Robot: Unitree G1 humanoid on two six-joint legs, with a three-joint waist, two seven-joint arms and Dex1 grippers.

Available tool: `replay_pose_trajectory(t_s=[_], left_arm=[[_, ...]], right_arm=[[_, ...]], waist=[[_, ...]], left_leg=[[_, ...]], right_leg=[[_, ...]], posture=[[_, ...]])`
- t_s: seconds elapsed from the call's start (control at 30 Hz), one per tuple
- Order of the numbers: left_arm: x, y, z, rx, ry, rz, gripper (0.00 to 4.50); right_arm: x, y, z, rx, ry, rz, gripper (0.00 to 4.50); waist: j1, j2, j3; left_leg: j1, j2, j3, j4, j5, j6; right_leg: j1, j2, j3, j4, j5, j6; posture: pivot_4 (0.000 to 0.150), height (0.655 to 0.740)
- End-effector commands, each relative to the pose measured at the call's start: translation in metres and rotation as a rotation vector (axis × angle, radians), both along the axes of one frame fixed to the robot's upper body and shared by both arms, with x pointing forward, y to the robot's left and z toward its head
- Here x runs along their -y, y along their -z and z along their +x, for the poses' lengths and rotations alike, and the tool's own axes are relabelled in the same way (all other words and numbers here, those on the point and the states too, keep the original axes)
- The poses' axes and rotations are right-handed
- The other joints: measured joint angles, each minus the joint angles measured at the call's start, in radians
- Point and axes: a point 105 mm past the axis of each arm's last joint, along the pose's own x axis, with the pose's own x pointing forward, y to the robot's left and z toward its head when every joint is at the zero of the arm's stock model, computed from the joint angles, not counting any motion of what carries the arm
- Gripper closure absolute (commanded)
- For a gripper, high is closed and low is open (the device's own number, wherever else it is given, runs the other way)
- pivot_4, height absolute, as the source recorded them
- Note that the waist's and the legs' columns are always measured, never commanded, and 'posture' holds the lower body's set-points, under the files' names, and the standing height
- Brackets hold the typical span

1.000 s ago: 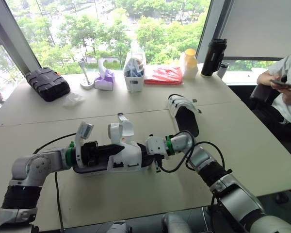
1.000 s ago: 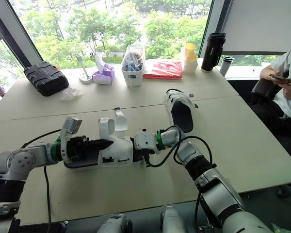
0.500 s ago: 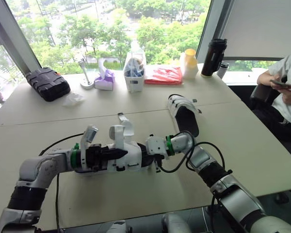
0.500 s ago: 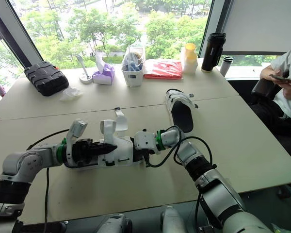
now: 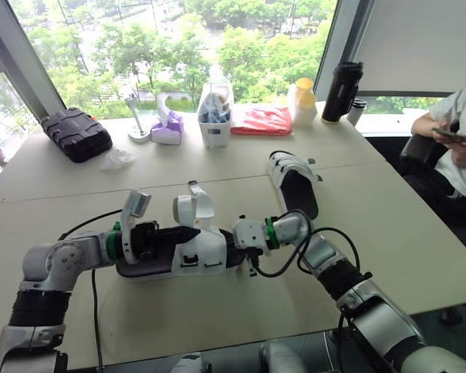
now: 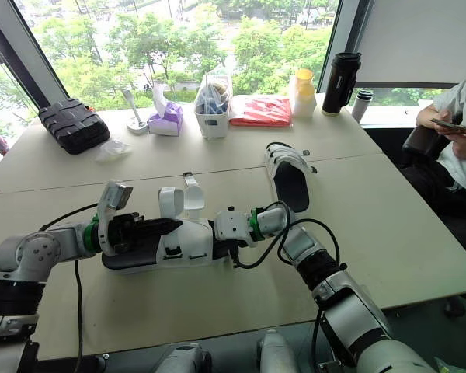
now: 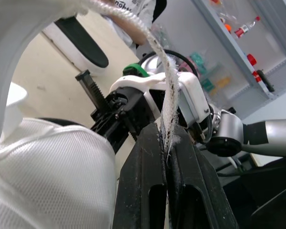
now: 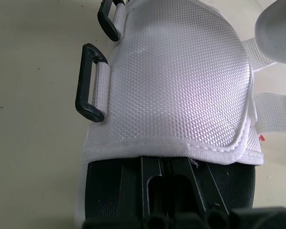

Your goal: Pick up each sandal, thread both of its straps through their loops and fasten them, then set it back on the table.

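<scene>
A white sandal (image 5: pixel 198 250) with a black footbed lies on the table between my two grippers. My left gripper (image 5: pixel 183 235) reaches into it from the left and is shut on the frayed edge of a white strap (image 7: pixel 168 119). From the right, my right gripper (image 5: pixel 238 244) rests shut on the sandal's black footbed (image 8: pixel 114 186). Two black loops (image 8: pixel 89 83) stand empty along the side of the white mesh upper (image 8: pixel 181 81), and loose straps (image 8: pixel 272 112) hang off the other side. A second white sandal (image 5: pixel 295 183) lies apart, further back on the right.
Along the window side stand a black case (image 5: pixel 76 134), a tissue box (image 5: pixel 168 128), a white caddy (image 5: pixel 215 116), a red bag (image 5: pixel 262 120), a yellow-lidded bottle (image 5: pixel 303 101) and a black flask (image 5: pixel 342 92). A person (image 5: pixel 460 148) sits at the table's right.
Half a second ago my left gripper was pushed further right into the sandal with its wrist rolled; it has since drawn back left with the strap. The right gripper has stayed in place.
</scene>
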Motion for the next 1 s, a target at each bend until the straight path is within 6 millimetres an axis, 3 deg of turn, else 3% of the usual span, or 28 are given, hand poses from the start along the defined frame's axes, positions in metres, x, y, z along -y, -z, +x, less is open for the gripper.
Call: replay_pose_trajectory(t_s=[0.03, 0.67, 1.0], left_arm=[[0.0002, -0.0028, -0.0018, 0.027, 0.015, 0.016, 4.38], [-0.0019, 0.0019, 0.0067, 0.098, -0.005, 0.057, 4.38], [-0.0018, 0.0062, 0.0009, 0.108, 0.034, 0.079, 4.38]], right_arm=[[0.0077, 0.0240, -0.0034, -0.052, 0.020, -0.092, 4.50], [0.0082, 0.0248, -0.0054, -0.051, 0.011, -0.097, 4.50], [0.0077, 0.0246, -0.0052, -0.050, 0.011, -0.097, 4.50]], waist=[[0.000, 0.000, 0.000], [0.000, 0.000, 0.000], [0.000, 0.000, 0.000]], left_leg=[[0.000, 0.000, 0.000, 0.000, 0.000, 0.000], [0.000, 0.000, 0.000, 0.000, 0.000, 0.000], [0.000, 0.000, 0.000, 0.000, 0.000, 0.000]], right_leg=[[0.000, 0.000, 0.000, 0.000, 0.000, 0.000], [0.000, 0.000, 0.000, 0.000, 0.000, 0.000], [0.000, 0.000, 0.000, 0.000, 0.000, 0.000]], posture=[[0.150, 0.7400], [0.150, 0.7400], [0.150, 0.7400]])
